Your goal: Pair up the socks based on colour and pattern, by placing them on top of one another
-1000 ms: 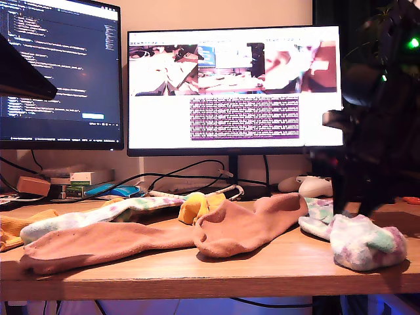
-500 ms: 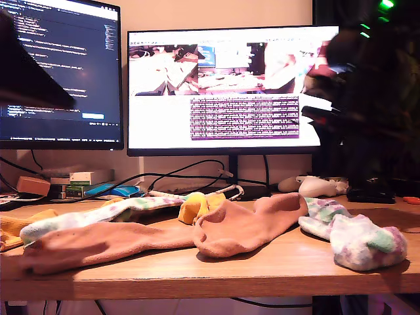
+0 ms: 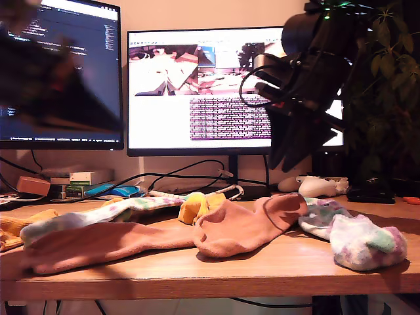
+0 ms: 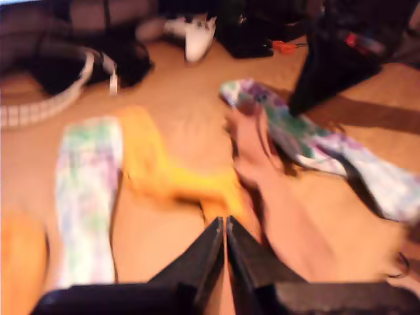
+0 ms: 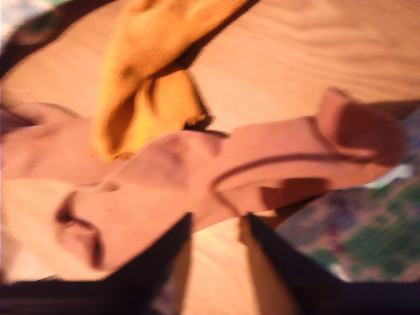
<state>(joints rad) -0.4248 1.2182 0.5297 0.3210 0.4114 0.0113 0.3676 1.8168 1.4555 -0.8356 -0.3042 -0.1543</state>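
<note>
- Socks lie loose over the wooden counter point(image 3: 262, 269). One long salmon-pink sock point(image 3: 105, 243) stretches along the front edge toward the exterior view's left, and a second salmon-pink sock point(image 3: 249, 226) lies bunched near the middle.
- My first pincer point(image 4: 226, 222) has its two dark, tapered jaws pressed together with nothing between them. It hangs above the counter and touches no sock.
- My second pincer point(image 5: 215, 223) has its jaws set apart and holds nothing. The bunched pink sock shows below the gap.
- In the exterior view my second pincer hangs raised in front of a monitor point(image 3: 197, 85), clear of the counter.
- A fluffy blotched sock point(image 3: 361, 239), white with green and pink, sits crumpled by the front edge at the exterior view's right. Its twin point(image 3: 111, 213) lies flat behind the long pink sock.
- One mustard-yellow sock point(image 3: 197, 207) lies folded between the blotched twin and the bunched pink sock. Another yellow sock point(image 3: 16, 230) lies at the counter's end on the exterior view's left.
- Only the second wrist view shows the yellow fabric's ribbing.
- Only the first wrist view shows the socks from above, though blurred.
</note>
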